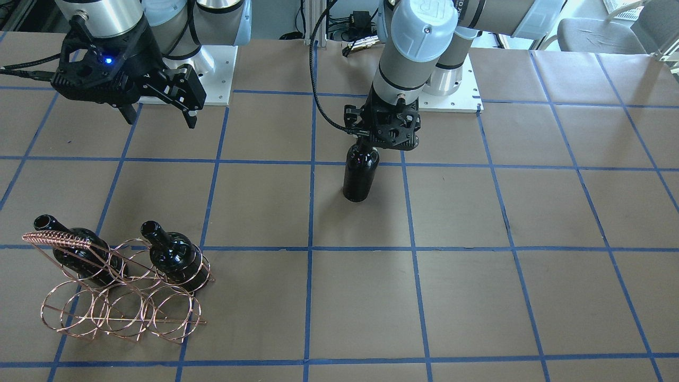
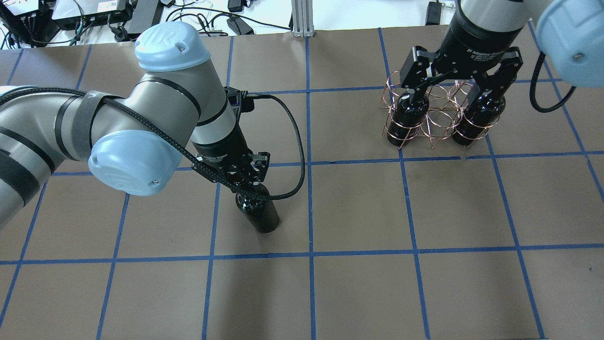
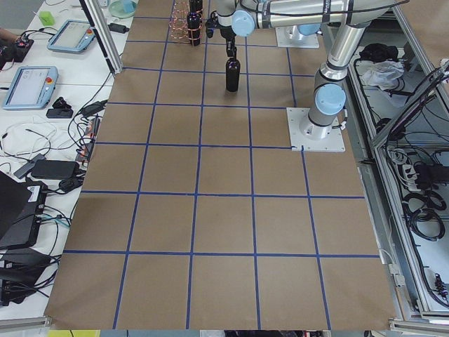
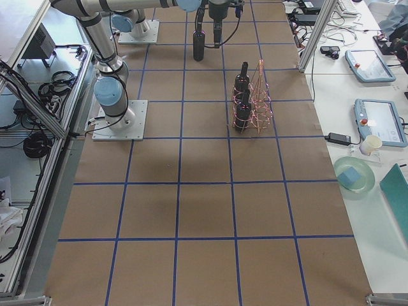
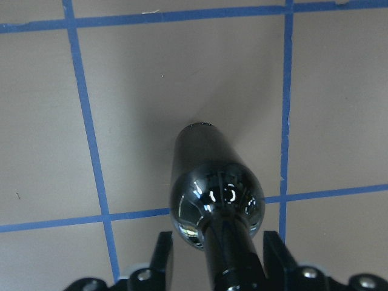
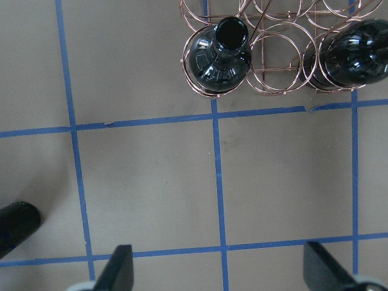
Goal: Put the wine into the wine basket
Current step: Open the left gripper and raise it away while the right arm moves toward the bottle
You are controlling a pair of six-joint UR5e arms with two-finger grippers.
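Observation:
A black wine bottle (image 1: 360, 178) stands upright on the brown table, near the middle. My left gripper (image 1: 367, 142) is around its neck. In the left wrist view the fingers (image 5: 162, 257) stand on either side of the neck (image 5: 227, 254), with a gap on each side. The copper wire wine basket (image 1: 122, 313) stands to my right and holds two more black bottles (image 1: 170, 254) (image 1: 74, 249) in its end rings. My right gripper (image 1: 159, 116) is wide open and empty. It hangs high above the table, on my side of the basket (image 6: 273, 60).
Blue tape lines (image 1: 310, 212) divide the brown table into squares. The middle ring of the basket (image 2: 441, 120), between its two bottles, holds nothing. Both arm bases (image 1: 451, 85) sit at the table's robot-side edge. Cables and tablets lie beyond the table's far side (image 4: 370, 121).

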